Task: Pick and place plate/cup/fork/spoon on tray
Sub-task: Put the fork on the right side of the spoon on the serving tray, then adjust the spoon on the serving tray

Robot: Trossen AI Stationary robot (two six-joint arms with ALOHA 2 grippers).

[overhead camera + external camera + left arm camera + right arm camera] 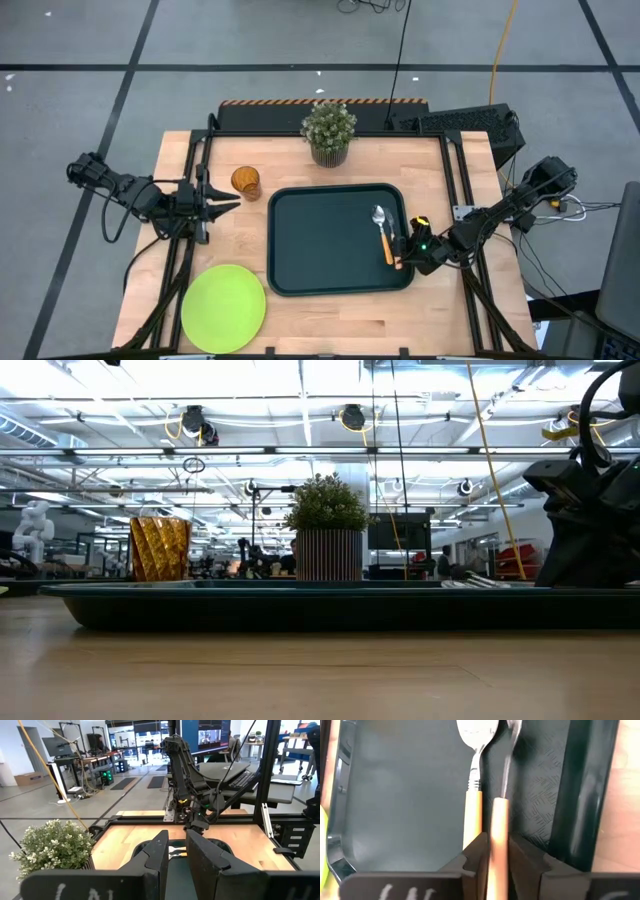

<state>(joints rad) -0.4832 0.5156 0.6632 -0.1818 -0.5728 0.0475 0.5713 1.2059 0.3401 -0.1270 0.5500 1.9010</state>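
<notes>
The right hand (405, 252) was positioned over the right end of the tray (300, 240), low above its floor. In the right wrist view the fork (500, 830) lay with its orange handle between the two dark fingers (470, 862), tines pointing away from the hand. Whether the fingers were pressing on the handle or standing just clear of it could not be told.

The spoon (381, 225) lay on the tray floor just beside the fork, roughly parallel to it, bowl toward the far edge of the bench (330, 325) and handle toward the right hand.

The tray sat near the middle of the bench, its long sides parallel to the front edge.

The plate (223, 308) lay flat on the bench at the front left corner, just beside the front left corner of the tray and outside it.

The cup (245, 182) stood upright on the bench beyond the left end of the tray, toward the far left corner.

The left hand (225, 207) hung at the left edge of the bench, just beside the cup, its fingers slightly parted and holding nothing.

A potted plant (329, 133) stood at the far edge of the bench, behind the tray.
</notes>
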